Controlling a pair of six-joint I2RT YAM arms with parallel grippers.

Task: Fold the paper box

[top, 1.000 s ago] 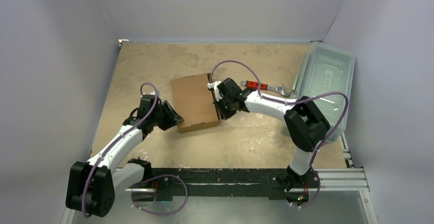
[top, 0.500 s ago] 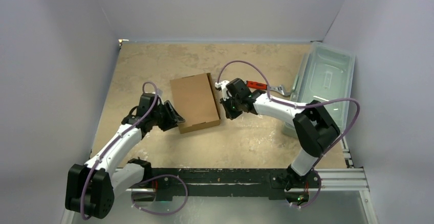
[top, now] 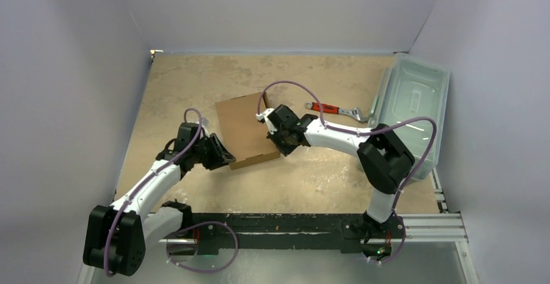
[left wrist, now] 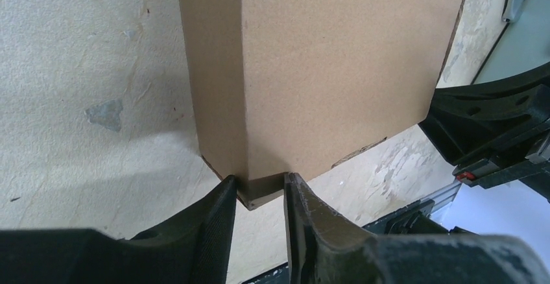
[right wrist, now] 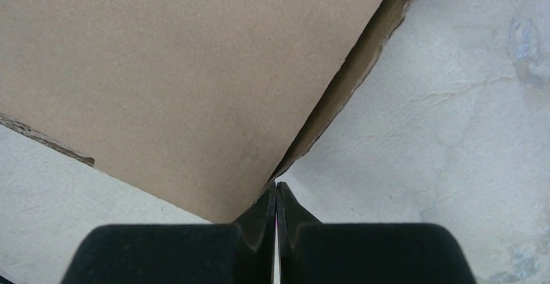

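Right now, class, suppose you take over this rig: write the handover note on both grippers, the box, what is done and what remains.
Left gripper: partly open around the near left corner of the paper box.
Right gripper: shut, empty, tips at the gaping seam along the box's right side.
Box: mid-table, lid down.
Done: folded into a shallow box shape.
Left: probably pressing that right seam flush.
Wrench and plastic bin lie to the right, apart from the box.

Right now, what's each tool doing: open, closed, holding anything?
Left tool: partly open around the near corner of the paper box.
Right tool: shut, empty, tips at the paper box's edge.
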